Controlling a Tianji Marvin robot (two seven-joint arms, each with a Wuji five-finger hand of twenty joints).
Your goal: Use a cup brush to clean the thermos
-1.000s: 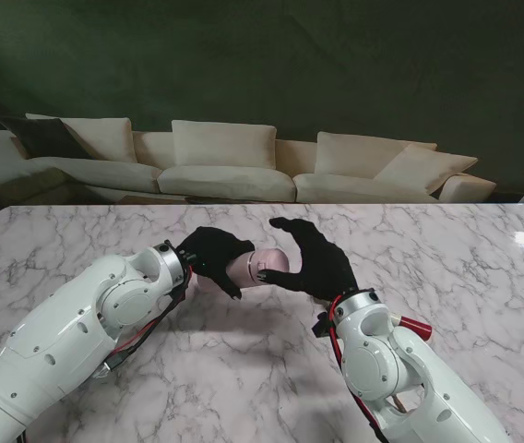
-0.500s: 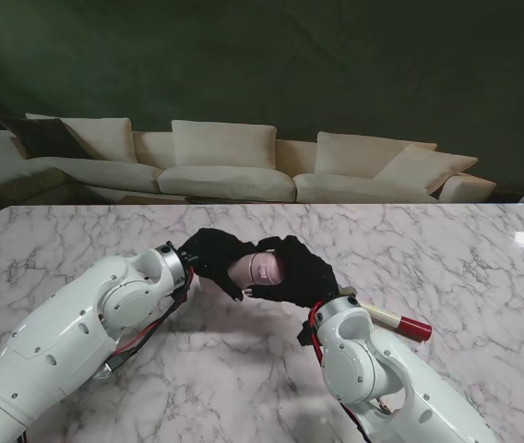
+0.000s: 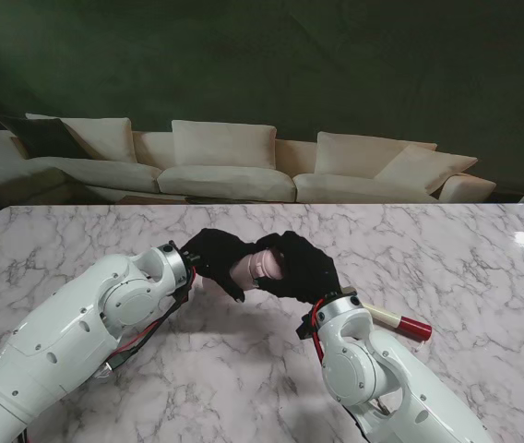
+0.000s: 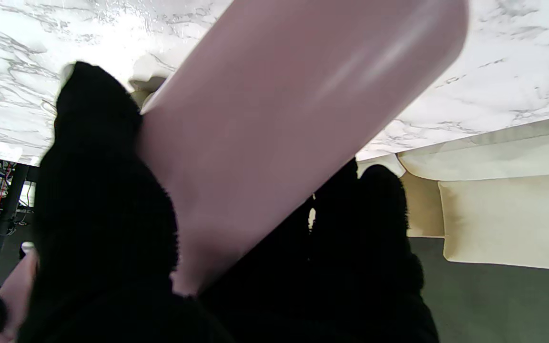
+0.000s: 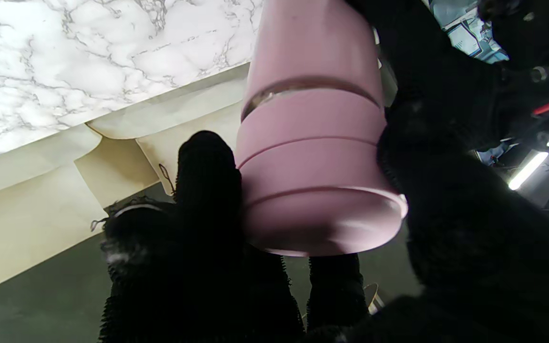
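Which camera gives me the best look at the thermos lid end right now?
The right wrist view: the thermos lid end and its seams fill the frame between the right hand fingers. The left wrist view shows only the smooth body; the stand view shows a pink sliver between both hands.

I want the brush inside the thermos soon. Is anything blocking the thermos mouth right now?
Yes. The lid is on the pink thermos, and the right hand is wrapped around that lidded end. The left hand holds the body. The brush lies on the table, just beyond the right wrist.

arms: glossy white shells | hands: black fuzzy gloves | cables: red
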